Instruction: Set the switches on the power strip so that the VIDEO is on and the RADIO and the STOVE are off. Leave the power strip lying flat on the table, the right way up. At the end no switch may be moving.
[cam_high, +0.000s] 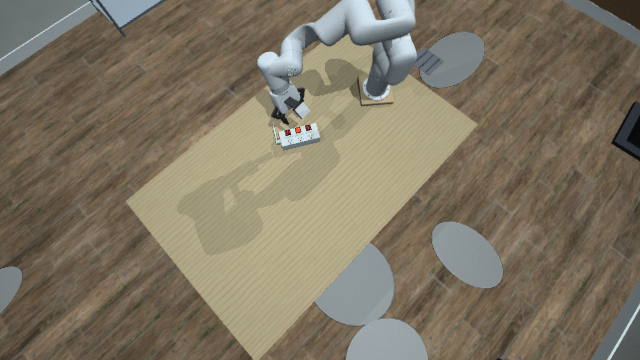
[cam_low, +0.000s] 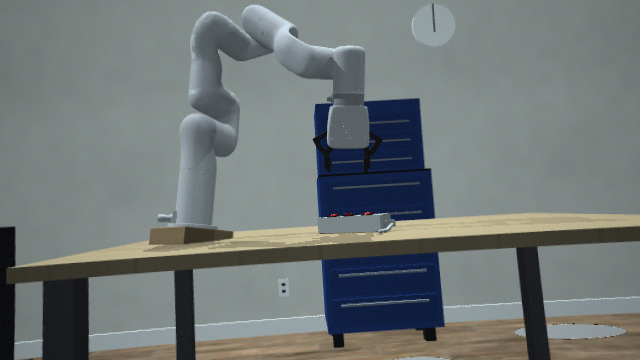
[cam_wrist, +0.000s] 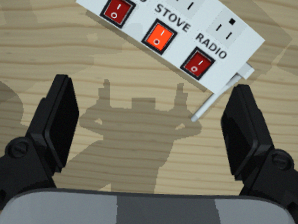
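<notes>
Black two-fingered gripper (cam_wrist: 149, 132): spread fully wide, holding nothing, hovering well above table | white plastic power strip (cam_wrist: 170, 24): flat, right way up on the pale striped wooden table (cam_high: 350, 210) | progress: seemingly none; glossy red rockers, STOVE switch (cam_wrist: 160, 36) brighter orange, likely on; VIDEO switch (cam_wrist: 117, 10), RADIO switch (cam_wrist: 198, 63) darker, likely off.

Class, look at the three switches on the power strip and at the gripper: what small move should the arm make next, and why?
Probably lower the open, empty gripper toward the STOVE switch. It glows brighter than the VIDEO switch and RADIO switch, so it looks on, and the gripper hangs well above the power strip.
</notes>
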